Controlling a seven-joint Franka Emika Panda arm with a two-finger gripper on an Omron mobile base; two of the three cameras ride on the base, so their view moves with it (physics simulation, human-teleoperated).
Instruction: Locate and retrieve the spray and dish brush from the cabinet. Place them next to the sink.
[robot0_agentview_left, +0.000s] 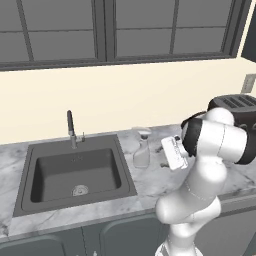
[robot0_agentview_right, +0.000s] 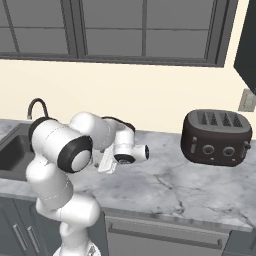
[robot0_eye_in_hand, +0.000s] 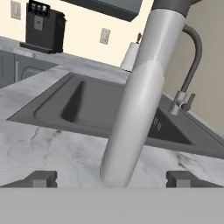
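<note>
Stood on grey-veined marble counter (robot0_agentview_left: 150, 182) under a dark-framed window (robot0_agentview_left: 115, 30), with cream wall behind. Spray (robot0_agentview_left: 141, 150) upright just beside sink (robot0_agentview_left: 75, 175), at its 3 o'clock, bare marble around it. Gripper (robot0_eye_in_hand: 111, 178) spread wide, fingertips (robot0_eye_in_hand: 41, 178) apart to the right of the bottle, not touching. Toaster (robot0_agentview_right: 216, 137) at far 3 o'clock, partly behind the arm in left base view.
</note>
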